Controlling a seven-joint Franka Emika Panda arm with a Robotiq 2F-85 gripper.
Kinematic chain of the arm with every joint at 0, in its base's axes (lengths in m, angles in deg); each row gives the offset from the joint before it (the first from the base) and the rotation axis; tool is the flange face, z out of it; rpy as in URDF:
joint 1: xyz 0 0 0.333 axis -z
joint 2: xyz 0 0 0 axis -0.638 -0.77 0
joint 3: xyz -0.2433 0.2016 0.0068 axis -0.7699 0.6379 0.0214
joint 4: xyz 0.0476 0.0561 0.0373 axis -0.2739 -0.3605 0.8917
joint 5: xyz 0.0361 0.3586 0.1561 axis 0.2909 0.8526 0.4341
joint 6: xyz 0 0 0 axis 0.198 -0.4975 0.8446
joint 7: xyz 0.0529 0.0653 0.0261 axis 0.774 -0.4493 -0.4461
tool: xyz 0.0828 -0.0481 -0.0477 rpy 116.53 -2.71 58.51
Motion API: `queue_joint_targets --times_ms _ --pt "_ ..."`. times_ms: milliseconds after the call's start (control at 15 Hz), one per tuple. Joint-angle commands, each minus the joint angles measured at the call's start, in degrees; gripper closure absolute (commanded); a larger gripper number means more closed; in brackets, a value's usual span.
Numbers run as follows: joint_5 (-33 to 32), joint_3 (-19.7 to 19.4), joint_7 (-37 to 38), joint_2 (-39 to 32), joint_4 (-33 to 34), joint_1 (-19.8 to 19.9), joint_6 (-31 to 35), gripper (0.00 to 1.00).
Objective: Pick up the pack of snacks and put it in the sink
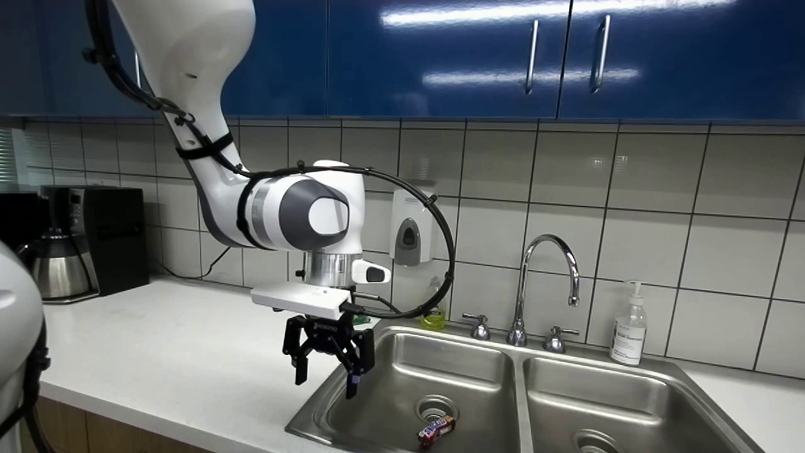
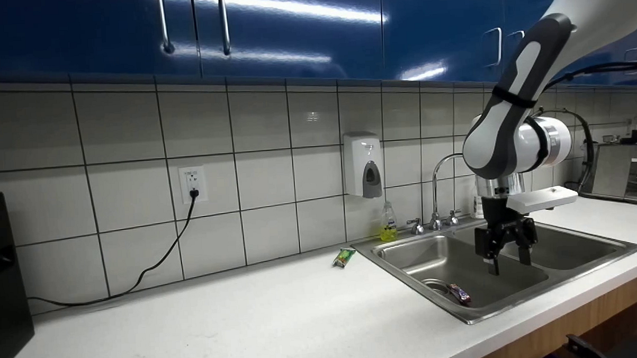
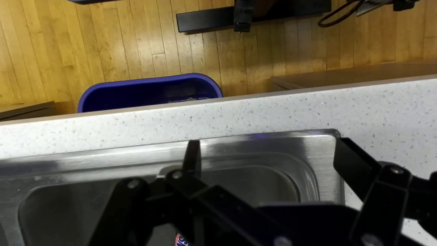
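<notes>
The pack of snacks point(image 1: 436, 431), a small reddish and dark packet with white lettering, lies in a basin of the steel sink point(image 1: 521, 409), beside the round drain. In an exterior view the pack point(image 2: 460, 294) rests on that same basin floor, inside the sink rim point(image 2: 407, 283). My gripper point(image 1: 327, 379) is open with nothing between its fingers. It hangs above the sink's edge and the basin with the pack, apart from the pack; it also shows in an exterior view point(image 2: 509, 262). In the wrist view the open fingers point(image 3: 268, 153) frame the sink corner, and only a bit of the pack point(image 3: 180, 240) shows.
A small flat green packet point(image 2: 344, 257) lies on the counter near the wall. A chrome faucet point(image 1: 521, 289), a yellow soap bottle point(image 1: 434, 319) and a white pump bottle point(image 1: 629, 333) stand behind the sink. A blue bin point(image 3: 150, 79) stands below the counter's front edge.
</notes>
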Motion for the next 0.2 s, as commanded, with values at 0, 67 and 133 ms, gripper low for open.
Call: queue_joint_targets --times_ms 0,67,133 --pt "0.05 0.15 0.00 0.05 0.06 0.10 -0.18 0.00" --pt "0.05 0.15 0.00 0.05 0.06 0.10 -0.18 0.00" --pt "0.05 0.15 0.00 0.05 0.06 0.10 -0.18 0.00"
